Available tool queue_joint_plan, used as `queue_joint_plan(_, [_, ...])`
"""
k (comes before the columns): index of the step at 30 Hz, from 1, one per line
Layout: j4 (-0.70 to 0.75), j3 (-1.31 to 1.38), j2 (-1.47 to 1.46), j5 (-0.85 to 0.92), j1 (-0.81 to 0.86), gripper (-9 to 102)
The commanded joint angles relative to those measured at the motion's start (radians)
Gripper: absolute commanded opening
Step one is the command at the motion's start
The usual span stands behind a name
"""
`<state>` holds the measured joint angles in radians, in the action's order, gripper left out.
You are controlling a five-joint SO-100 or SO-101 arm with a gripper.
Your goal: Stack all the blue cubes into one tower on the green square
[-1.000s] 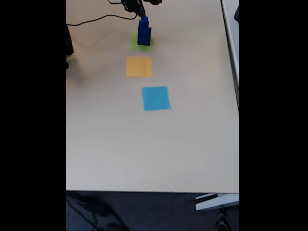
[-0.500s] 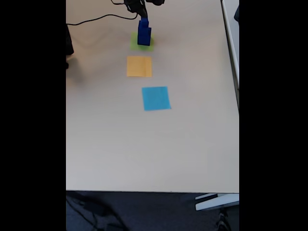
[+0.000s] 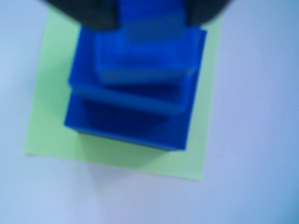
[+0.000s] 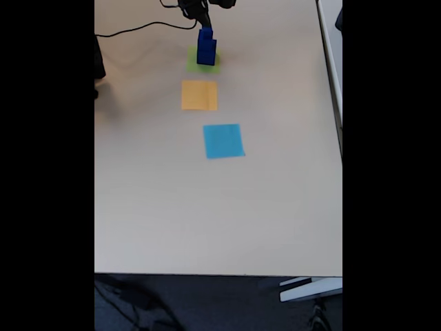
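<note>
- The pale table lay nearest the fixed view.
- A light blue square lay flat on it, on the near side of the green square.
- An orange square lay between the light blue one and the green square.
- The blue cubes stood as a tower on the green square; the wrist view showed graded cubes, largest lowest.
- The gripper hung at the tower's top, its dark fingers flanking the top cube; contact could not be told.
</note>
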<state>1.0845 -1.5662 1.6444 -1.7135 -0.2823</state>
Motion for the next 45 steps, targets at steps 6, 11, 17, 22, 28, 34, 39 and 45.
queue_joint_plan(6, [0.006, 0.037, 0.003, 0.018, -0.008, 0])
queue_joint_plan(11, [0.003, 0.023, 0.003, 0.014, -0.008, 0])
queue_joint_plan(17, [-0.003, 0.006, 0.005, 0.018, -0.006, 0])
queue_joint_plan(22, [0.003, 0.003, 0.003, 0.031, -0.002, 0])
queue_joint_plan(28, [0.021, 0.011, -0.009, 0.048, 0.003, 0])
queue_joint_plan(34, [0.032, 0.020, -0.011, 0.054, 0.006, 0])
queue_joint_plan(39, [0.038, 0.029, -0.017, 0.055, 0.006, 0])
queue_joint_plan(45, [0.115, 0.126, -0.057, 0.060, 0.006, 0])
